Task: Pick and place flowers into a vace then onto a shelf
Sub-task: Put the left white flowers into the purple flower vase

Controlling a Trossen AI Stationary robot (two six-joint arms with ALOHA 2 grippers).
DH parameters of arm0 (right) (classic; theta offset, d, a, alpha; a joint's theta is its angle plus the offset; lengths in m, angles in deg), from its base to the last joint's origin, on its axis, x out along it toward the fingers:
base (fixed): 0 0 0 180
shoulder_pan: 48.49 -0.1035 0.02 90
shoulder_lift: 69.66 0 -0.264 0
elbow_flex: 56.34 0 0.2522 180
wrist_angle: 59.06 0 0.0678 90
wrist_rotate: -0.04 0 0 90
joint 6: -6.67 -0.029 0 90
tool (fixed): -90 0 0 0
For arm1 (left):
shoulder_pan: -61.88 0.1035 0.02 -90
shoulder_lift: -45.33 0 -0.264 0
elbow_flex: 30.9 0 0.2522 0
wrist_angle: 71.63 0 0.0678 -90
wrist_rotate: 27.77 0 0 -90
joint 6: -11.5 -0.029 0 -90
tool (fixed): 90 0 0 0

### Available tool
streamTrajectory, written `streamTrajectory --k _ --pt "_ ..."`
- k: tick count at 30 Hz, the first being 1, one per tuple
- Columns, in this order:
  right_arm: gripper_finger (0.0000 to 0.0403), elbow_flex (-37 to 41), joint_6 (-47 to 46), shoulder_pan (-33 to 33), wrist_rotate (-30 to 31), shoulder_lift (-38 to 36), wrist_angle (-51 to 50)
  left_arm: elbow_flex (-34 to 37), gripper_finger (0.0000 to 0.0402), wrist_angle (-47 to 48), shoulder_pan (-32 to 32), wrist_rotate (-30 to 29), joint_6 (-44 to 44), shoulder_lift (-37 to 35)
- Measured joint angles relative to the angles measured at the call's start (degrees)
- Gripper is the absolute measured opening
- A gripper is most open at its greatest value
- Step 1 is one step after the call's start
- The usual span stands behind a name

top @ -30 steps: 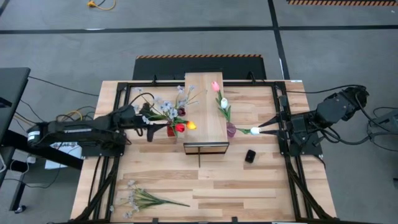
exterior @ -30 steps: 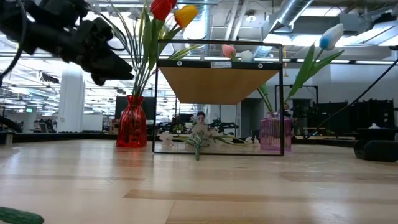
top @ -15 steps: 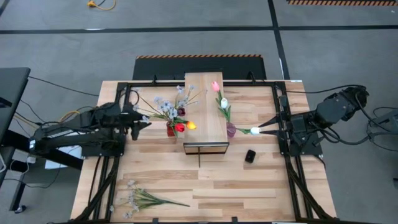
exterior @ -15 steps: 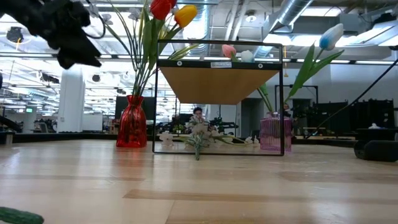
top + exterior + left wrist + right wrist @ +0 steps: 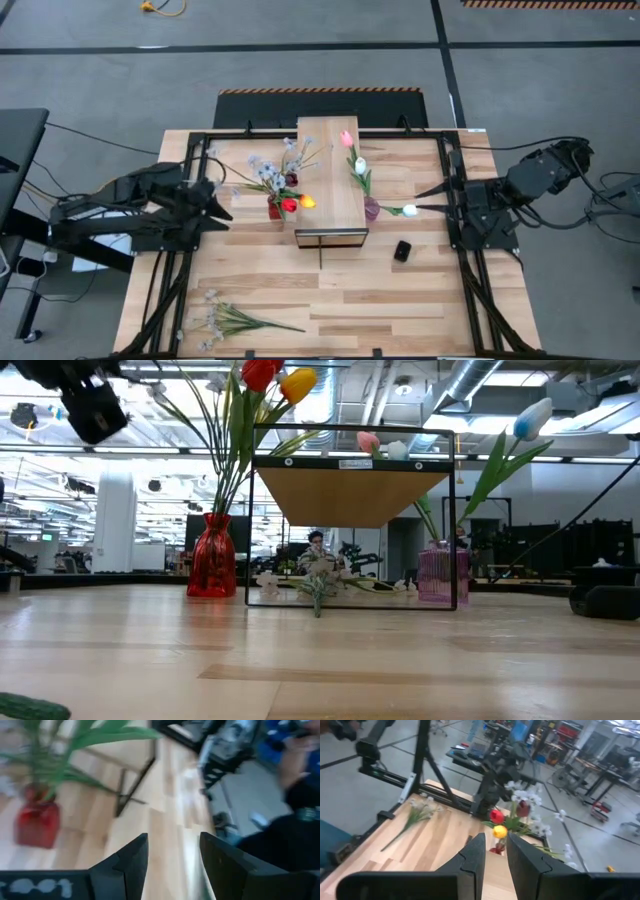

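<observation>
The remaining spray of pale blossoms (image 5: 228, 322) lies flat on the slatted tabletop (image 5: 350, 300) near its front left corner, well apart from the shelf (image 5: 330, 180). The red vase (image 5: 275, 209), just beside the shelf, holds tulips and blossom sprays; the purple vase (image 5: 372, 209) on the other side holds a white tulip (image 5: 409, 210). We judge the spray the next pick. The left gripper (image 5: 215, 202) hovers left of the red vase, jaws parted and empty. We lower it over the green stems, not the blossoms, and close across them. The right gripper (image 5: 432, 198) waits at the right edge, jaws narrowly apart, holding nothing
</observation>
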Motion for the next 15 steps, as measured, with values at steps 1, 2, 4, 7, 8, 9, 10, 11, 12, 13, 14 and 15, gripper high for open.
streamTrajectory --k 1,2,4,7,8,9,10,11,12,13,14,15 --pt "0.007 0.0 0.0 0.0 0.2 0.0 0.0 -0.4 0.0167 0.1 -0.6 0.3 0.4 -0.4" --pt "0.007 0.0 0.0 0.0 0.5 0.0 0.0 -0.8 0.0167 0.4 -1.3 0.2 0.7 -0.9" --pt "0.007 0.0 0.0 0.0 1.1 0.0 0.0 -1.9 0.0167 2.8 -2.7 -1.1 0.9 -1.6" --pt "0.007 0.0 0.0 0.0 1.2 0.0 0.1 -4.5 0.0167 9.2 -4.0 -4.0 1.3 -2.3" --pt "0.007 0.0 0.0 0.0 1.2 0.0 0.1 -5.6 0.0167 11.2 -4.3 -4.9 2.0 -2.6" --pt "0.007 0.0 0.0 0.0 1.2 0.0 0.1 -6.7 0.0167 13.0 -4.4 -5.8 2.8 -2.8" --pt "0.007 0.0 -0.1 0.0 1.2 0.0 0.2 -7.7 0.0167 14.5 -4.6 -6.7 3.5 -2.9" --pt "0.007 0.0 -0.4 0.0 1.2 0.0 0.3 -8.8 0.0167 16.0 -4.6 -7.6 4.2 -3.0" --pt "0.007 0.0 -0.6 0.0 1.2 0.0 0.3 -10.0 0.0167 17.7 -4.6 -8.7 4.9 -3.0" --pt "0.007 0.0 -1.1 0.0 1.2 0.0 0.3 -11.2 0.0167 19.2 -4.6 -9.8 5.5 -3.0" --pt "0.007 0.0 -1.4 0.0 1.2 0.0 0.3 -12.4 0.0167 20.2 -4.6 -11.0 5.7 -3.0" --pt "0.007 0.0 -1.5 0.0 1.2 0.0 0.3 -13.4 0.0167 20.9 -4.6 -12.5 5.9 -3.0"
